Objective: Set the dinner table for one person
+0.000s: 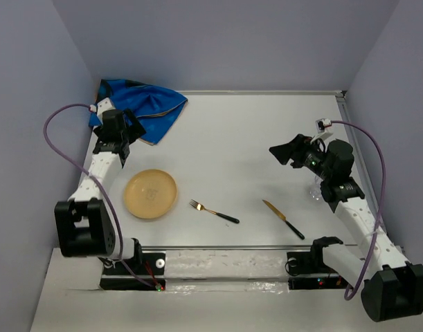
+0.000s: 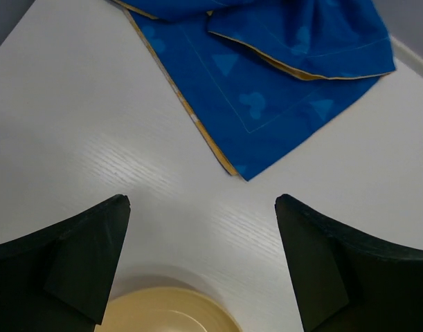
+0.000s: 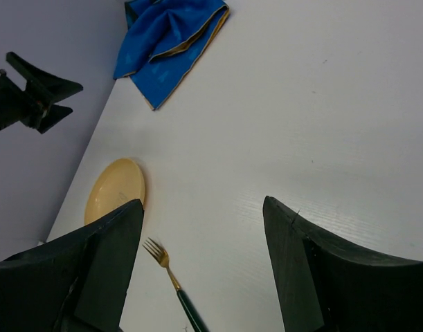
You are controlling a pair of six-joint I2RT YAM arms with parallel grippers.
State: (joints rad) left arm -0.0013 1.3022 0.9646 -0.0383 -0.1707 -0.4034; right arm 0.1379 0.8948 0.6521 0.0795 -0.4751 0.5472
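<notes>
The white dinner table (image 1: 253, 131) holds a crumpled blue placemat (image 1: 147, 109) at the far left corner, a yellow plate (image 1: 150, 194), a gold fork with a dark handle (image 1: 214, 211) and a matching knife (image 1: 283, 218). My left gripper (image 1: 127, 135) hovers open and empty between the placemat and the plate. In the left wrist view the gripper (image 2: 201, 202) is over bare table, with the placemat (image 2: 266, 83) ahead and the plate's rim (image 2: 169, 312) below. My right gripper (image 1: 284, 153) is open and empty, raised over the right side. The right wrist view (image 3: 203, 204) shows the fork (image 3: 167, 267) and plate (image 3: 114, 188).
A clear glass (image 1: 316, 191) stands by the right arm, partly hidden behind it. Lavender walls close in the table at the left, back and right. The placemat (image 3: 171, 33) and the left gripper (image 3: 32, 97) show far off in the right wrist view.
</notes>
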